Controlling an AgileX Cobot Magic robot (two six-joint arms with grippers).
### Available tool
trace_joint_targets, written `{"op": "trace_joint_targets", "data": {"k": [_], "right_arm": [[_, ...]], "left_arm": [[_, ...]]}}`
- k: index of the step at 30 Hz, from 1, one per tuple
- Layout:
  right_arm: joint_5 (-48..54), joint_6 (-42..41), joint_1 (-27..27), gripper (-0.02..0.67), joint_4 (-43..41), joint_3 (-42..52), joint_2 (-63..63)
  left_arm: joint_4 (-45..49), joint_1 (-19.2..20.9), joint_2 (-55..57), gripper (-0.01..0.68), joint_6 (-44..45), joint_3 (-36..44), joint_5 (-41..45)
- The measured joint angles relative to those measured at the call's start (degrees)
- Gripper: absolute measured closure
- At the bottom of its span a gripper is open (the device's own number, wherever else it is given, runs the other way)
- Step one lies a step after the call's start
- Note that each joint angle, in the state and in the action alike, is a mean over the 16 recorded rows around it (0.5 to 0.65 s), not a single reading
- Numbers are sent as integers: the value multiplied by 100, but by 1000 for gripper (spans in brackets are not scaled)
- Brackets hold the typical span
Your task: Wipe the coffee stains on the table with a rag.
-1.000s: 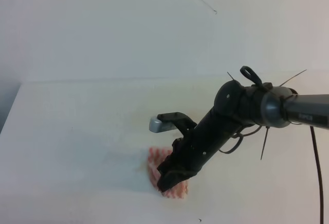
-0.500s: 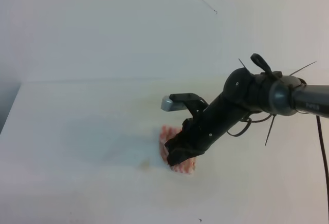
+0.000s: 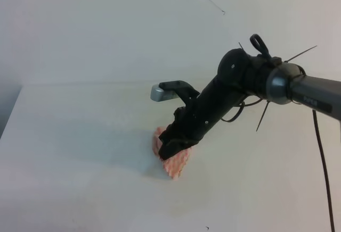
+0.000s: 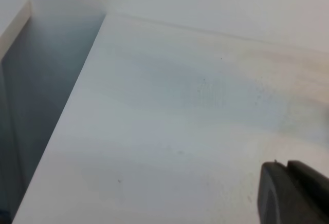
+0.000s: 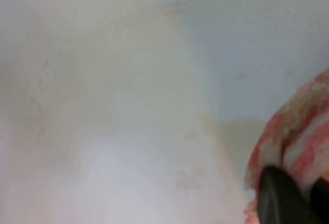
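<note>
My right gripper [image 3: 169, 151] is shut on the pink-and-white striped rag [image 3: 175, 166] and holds it just above the white table [image 3: 80, 136] near the middle. In the right wrist view the rag [image 5: 295, 131] bunches around my dark fingertips [image 5: 280, 198] at the lower right. Of the coffee stains only a faint beige smear [image 5: 203, 131] shows beside the rag, with a pale tan trace [image 4: 293, 67] in the left wrist view. My left gripper [image 4: 289, 196] sits at that view's lower right corner, its two dark fingers pressed together, holding nothing.
The table's left edge [image 4: 77, 95] drops into a dark gap. A white wall [image 3: 133, 24] stands behind the table. A black cable [image 3: 322, 163] hangs from the right arm at the far right.
The right gripper has dragged the rag away from the table's front edge, first to the right and then lifted it back left. Its grip has not changed.
</note>
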Motion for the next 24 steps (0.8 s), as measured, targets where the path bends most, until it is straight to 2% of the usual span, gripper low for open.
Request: {"op": "trace_joint_targets", "data": {"k": [16,24], "right_arm": [[264,293,573,649,-319,-162,241],[138,777,424,645,-502,-174,326]], "left_arm": [[0,0,0,672,0,0,0],[0,0,0,672,0,0,0]]}}
